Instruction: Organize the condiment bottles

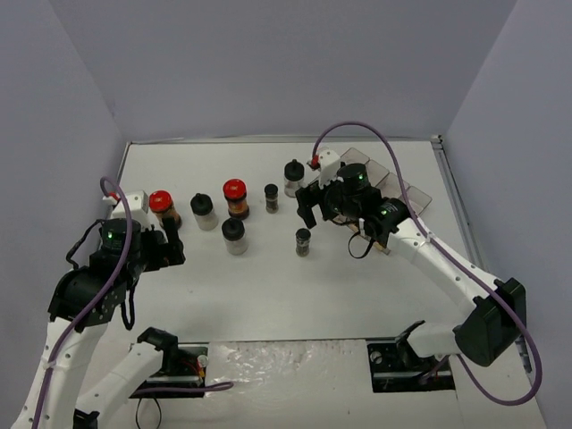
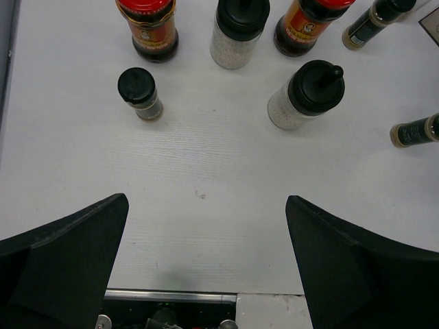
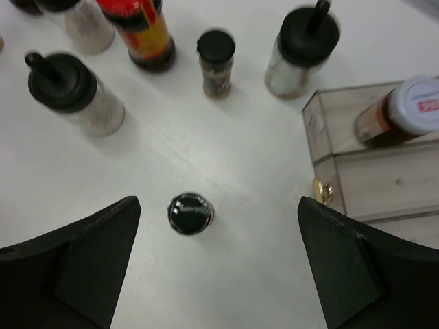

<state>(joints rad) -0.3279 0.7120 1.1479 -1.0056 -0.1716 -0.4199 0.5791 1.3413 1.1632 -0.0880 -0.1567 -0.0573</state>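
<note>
Robotics lab bench, a boxed-in test cell rather than a kitchen; white table (image 1: 268, 295) walled by plain pale-grey panels (image 1: 268, 63) at the back and on both sides; two white-and-black machine arms, left arm (image 1: 98, 277) and right arm (image 1: 447, 268), fixed side by side at the near edge on metal mounting plates (image 1: 295, 362); purple cable (image 1: 375, 132) looping loose above the right arm; green indicator lights (image 1: 112, 234) glowing near the wrists; condiment bottles (image 1: 236, 198) and a clear tray (image 1: 413, 195) are the only household things in view, standing on the bare top
</note>
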